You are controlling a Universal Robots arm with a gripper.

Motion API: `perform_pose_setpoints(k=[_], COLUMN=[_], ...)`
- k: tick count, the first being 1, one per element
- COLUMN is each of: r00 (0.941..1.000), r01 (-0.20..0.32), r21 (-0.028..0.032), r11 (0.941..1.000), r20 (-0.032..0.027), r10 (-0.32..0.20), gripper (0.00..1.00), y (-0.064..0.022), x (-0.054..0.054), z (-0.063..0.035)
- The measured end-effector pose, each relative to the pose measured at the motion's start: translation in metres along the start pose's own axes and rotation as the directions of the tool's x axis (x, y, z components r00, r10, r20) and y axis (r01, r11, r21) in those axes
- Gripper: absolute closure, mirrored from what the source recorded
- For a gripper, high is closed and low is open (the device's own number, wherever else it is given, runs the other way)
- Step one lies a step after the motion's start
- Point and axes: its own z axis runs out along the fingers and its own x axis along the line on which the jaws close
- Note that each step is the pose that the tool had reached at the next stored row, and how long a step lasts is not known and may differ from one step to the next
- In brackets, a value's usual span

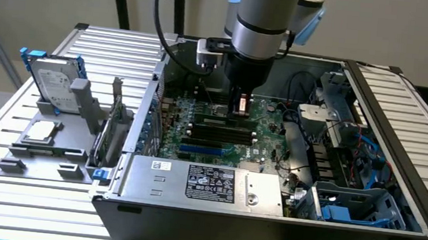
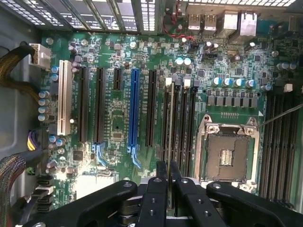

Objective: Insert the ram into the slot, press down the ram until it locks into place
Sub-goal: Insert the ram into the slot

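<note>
- Gripper sat low inside the open case, just over the board; arm stood near vertical above it.
- Jaws were closed on the ram, with 1 finger against each face of its upper edge (wrist view).
- Ram stood on edge and showed edge-on as a thin pale strip, lined up along the slot.
- Slot belonged to a bank of long black slots just beside the socket; it was on the side of the bank away from the socket.
- Could not tell whether ram was fully seated, nor whether the end clips had latched.
- Socket was square and silver, its frame open, and lay apart from the fingers.
- Blue slot ran parallel to ram, with 1 shorter black slot between them.
- White slot lay near the board's edge, well apart from ram.
- Exterior view: case lay on its side on a slatted table, lid off.
- PSU with a printed label sat along the case wall nearest the camera.
- On the exterior view's left, a grey fixture held a drive upright, a square chip flat and a card on edge.
- Fixture and its parts were well apart from the gripper.
</note>
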Motion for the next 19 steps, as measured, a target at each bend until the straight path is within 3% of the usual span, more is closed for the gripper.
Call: perform_pose_setpoints(k=[8,14,19], r00=[0.9998,0.9998,0.9998], r01=[-0.001,-0.001,-0.001], r21=[-0.0005,-0.0002,0.0005], r11=[1.0000,1.0000,1.0000], r20=[-0.0175,-0.0211,-0.0215], r10=[0.001,0.001,0.001], gripper=[0.87,0.87,0.87], y=[-0.0006,-0.0002,-0.0001], x=[-0.002,-0.004,-0.004], z=[0.0139,0.0246,0.0260])
